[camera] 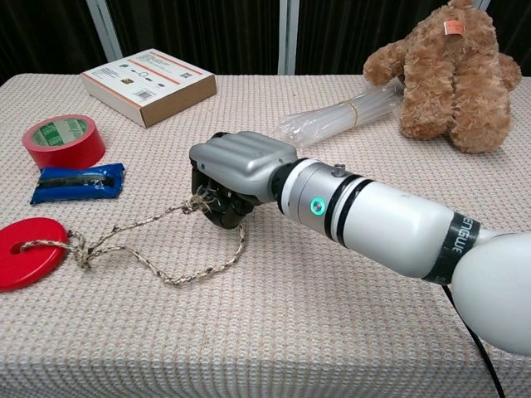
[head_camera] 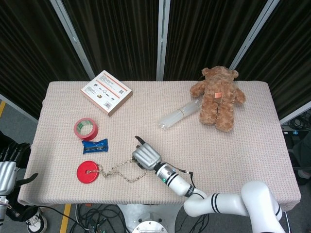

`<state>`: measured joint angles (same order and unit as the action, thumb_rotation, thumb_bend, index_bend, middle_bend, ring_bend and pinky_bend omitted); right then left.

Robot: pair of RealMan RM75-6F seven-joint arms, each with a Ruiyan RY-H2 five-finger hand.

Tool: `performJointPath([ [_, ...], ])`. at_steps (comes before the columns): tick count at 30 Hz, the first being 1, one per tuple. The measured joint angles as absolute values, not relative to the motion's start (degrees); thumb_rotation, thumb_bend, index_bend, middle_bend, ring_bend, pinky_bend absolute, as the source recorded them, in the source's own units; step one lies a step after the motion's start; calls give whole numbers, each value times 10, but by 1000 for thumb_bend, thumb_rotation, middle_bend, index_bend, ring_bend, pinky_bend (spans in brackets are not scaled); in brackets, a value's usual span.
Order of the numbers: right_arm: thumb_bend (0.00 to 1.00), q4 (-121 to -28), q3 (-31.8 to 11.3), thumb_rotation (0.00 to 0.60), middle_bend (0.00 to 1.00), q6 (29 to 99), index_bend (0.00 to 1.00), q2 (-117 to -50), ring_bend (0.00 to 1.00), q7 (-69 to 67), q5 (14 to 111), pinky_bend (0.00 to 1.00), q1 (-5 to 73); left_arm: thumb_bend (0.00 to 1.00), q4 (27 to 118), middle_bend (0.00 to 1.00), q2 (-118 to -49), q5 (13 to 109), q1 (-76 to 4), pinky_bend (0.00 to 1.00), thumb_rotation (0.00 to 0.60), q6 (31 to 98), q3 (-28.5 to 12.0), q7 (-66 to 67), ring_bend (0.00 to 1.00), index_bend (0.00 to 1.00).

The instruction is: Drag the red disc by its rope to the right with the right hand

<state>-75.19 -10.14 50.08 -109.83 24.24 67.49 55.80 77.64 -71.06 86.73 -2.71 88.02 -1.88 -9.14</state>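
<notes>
While the red disc lies flat near the front left corner of the table, the robot's right hand has its fingers curled tight around the far end of the rope tied to the disc. The grip sits well to the right of the disc, which suits the job: a pull to the right would take up the slack before the disc starts to slide. The rope is not taut; one strand runs from the disc's centre up to the fist, and a loose loop sags on the cloth below it.

The left hand hangs off the table's left edge, low and away from the work. Whether it holds anything is hard to tell, though nothing shows in it.

Other things sit clear of the likely path. A blue packet and a roll of red tape lie just behind the disc. A flat cardboard box rests at the back left. A bundle of clear plastic tubes lies beside a brown teddy bear at the back right.

The table is covered in beige woven cloth, rough enough to drag on the disc. Behind it hang dark curtains between pale metal posts, and cables trail on the floor below
</notes>
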Motion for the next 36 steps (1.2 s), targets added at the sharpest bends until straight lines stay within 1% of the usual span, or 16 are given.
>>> performJointPath([
  [3, 477, -750, -101, 600, 903, 509, 971, -1098, 550, 234, 686, 176, 553, 15, 774, 134, -711, 869, -27, 122, 600, 881, -19, -95, 24, 139],
  [5, 483, -751, -100, 600, 909, 516, 976, -1095, 577, 231, 693, 243, 549, 15, 773, 134, -712, 870, -27, 122, 600, 882, -19, -97, 24, 139],
  [6, 490, -752, -100, 600, 911, 519, 977, -1093, 595, 230, 695, 301, 547, 15, 773, 134, -712, 870, -27, 122, 600, 882, -19, -97, 24, 139],
  [7, 504, -755, -99, 600, 915, 521, 978, -1089, 623, 229, 698, 405, 544, 15, 772, 134, -712, 870, -28, 122, 600, 881, -19, -97, 24, 139],
  [8, 510, -758, -98, 600, 916, 523, 978, -1086, 635, 228, 699, 453, 542, 15, 772, 134, -712, 870, -28, 122, 600, 881, -19, -98, 24, 139],
  [9, 523, -760, -98, 600, 918, 524, 979, -1082, 659, 226, 700, 553, 540, 15, 771, 134, -713, 870, -28, 122, 600, 881, -19, -98, 24, 139],
  [10, 531, -764, -97, 600, 919, 527, 979, -1077, 674, 223, 702, 617, 536, 15, 771, 134, -713, 870, -28, 122, 600, 881, -19, -97, 24, 139],
  [12, 545, -769, -96, 600, 920, 531, 979, -1069, 690, 219, 705, 676, 530, 15, 772, 134, -713, 871, -28, 122, 600, 881, -19, -97, 24, 139],
  [15, 563, -776, -94, 600, 924, 544, 981, -1053, 712, 213, 713, 704, 520, 15, 772, 134, -714, 871, -28, 123, 600, 881, -19, -94, 23, 139],
  [21, 581, -801, -86, 600, 933, 590, 994, -1013, 735, 212, 743, 744, 493, 15, 776, 134, -713, 873, -30, 123, 600, 882, -20, -91, 24, 139],
  [31, 593, -882, -71, 600, 939, 690, 1000, -899, 740, 203, 760, 754, 406, 15, 779, 134, -713, 874, -32, 123, 600, 878, -19, -84, 24, 139],
  [36, 595, -899, -64, 600, 939, 730, 1000, -837, 741, 182, 757, 754, 354, 15, 782, 134, -715, 876, -35, 123, 600, 875, -18, -78, 24, 139],
])
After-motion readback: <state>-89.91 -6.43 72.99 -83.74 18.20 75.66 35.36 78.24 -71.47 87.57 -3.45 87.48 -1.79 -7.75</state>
